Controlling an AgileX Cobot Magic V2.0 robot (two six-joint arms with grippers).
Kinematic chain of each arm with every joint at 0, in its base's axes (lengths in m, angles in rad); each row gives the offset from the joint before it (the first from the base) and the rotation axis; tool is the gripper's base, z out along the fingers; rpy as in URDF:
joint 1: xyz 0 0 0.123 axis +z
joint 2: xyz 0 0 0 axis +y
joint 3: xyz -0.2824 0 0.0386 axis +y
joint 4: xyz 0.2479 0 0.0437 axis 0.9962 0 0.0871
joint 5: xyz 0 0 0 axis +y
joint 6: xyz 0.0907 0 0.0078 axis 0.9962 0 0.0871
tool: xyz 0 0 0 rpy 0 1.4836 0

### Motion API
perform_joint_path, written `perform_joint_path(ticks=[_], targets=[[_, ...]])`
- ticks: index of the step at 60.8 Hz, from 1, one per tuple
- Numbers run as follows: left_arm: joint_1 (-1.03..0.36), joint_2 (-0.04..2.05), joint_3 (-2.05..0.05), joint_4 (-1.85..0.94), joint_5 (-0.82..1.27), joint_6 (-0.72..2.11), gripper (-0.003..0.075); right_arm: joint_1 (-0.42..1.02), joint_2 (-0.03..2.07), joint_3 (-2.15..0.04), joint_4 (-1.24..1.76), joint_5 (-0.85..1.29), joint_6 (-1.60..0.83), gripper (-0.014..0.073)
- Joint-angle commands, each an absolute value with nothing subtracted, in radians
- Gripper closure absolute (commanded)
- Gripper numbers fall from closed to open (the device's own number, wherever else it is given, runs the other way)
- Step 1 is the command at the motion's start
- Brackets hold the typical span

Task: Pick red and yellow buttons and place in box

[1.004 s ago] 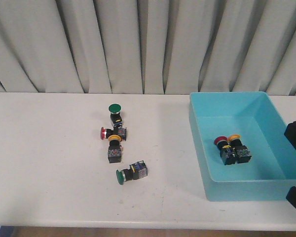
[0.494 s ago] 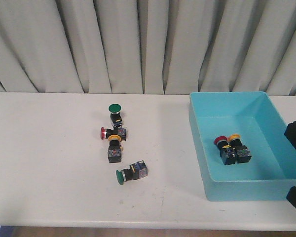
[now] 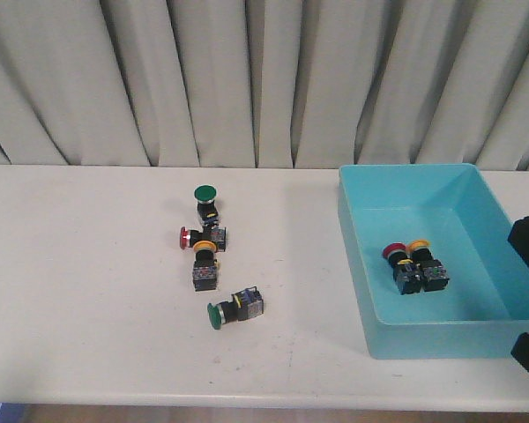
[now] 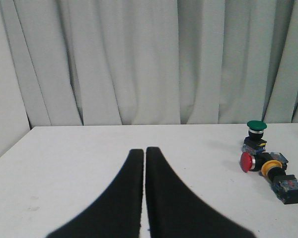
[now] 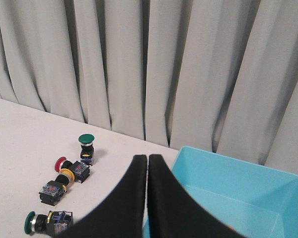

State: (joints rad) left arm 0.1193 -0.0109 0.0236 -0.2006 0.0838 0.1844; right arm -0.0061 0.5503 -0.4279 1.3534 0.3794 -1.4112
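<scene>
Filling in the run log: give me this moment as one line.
left gripper: shut, empty | right gripper: shut, empty | box: one red, one yellow button | table: red button, yellow button

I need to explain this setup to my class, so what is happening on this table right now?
A two-armed robot is sorting push-buttons. A red button and a yellow button already lie in the blue box. On the table, another red button and yellow button wait among two green ones. Neither arm holds anything: the left hand and right hand are both shut and empty.
</scene>
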Motion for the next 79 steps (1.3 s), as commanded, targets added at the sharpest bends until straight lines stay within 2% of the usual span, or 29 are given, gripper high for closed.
perform_joint_path(ticks=[1, 15, 24, 31, 41, 48, 53, 68, 79], targets=[[0.120, -0.037, 0.057, -0.205, 0.019, 0.179, 0.0728, -0.009, 0.552, -0.456, 1.381, 0.374, -1.412, 0.0599], [0.120, -0.037, 0.057, -0.205, 0.019, 0.179, 0.0728, -0.009, 0.554, -0.453, 1.376, 0.377, -1.412, 0.0599], [0.120, -0.037, 0.057, -0.205, 0.019, 0.179, 0.0728, -0.009, 0.505, -0.453, 1.191, 0.372, -1.337, 0.0599], [0.120, -0.036, 0.057, -0.205, 0.019, 0.179, 0.0728, -0.009, 0.444, -0.453, 0.907, 0.348, -1.060, 0.0599], [0.120, -0.036, 0.057, -0.205, 0.019, 0.179, 0.0727, -0.009, 0.376, -0.437, 0.384, 0.319, -0.457, 0.0599], [0.120, -0.036, 0.057, -0.205, 0.019, 0.179, 0.0727, -0.009, 0.322, -0.332, 0.136, 0.175, -0.115, 0.0599], [0.120, -0.036, 0.057, -0.205, 0.019, 0.179, 0.0727, -0.011, 0.268, -0.235, 0.038, 0.062, 0.026, 0.0599], [0.120, -0.036, 0.057, -0.205, 0.019, 0.179, 0.0727, -0.011, 0.059, 0.008, -0.023, -0.115, 0.083, 0.0599], [0.120, -0.035, 0.056, -0.204, 0.019, 0.179, 0.0727, -0.037, -0.018, 0.031, -0.035, -0.082, 0.070, 0.0599]])
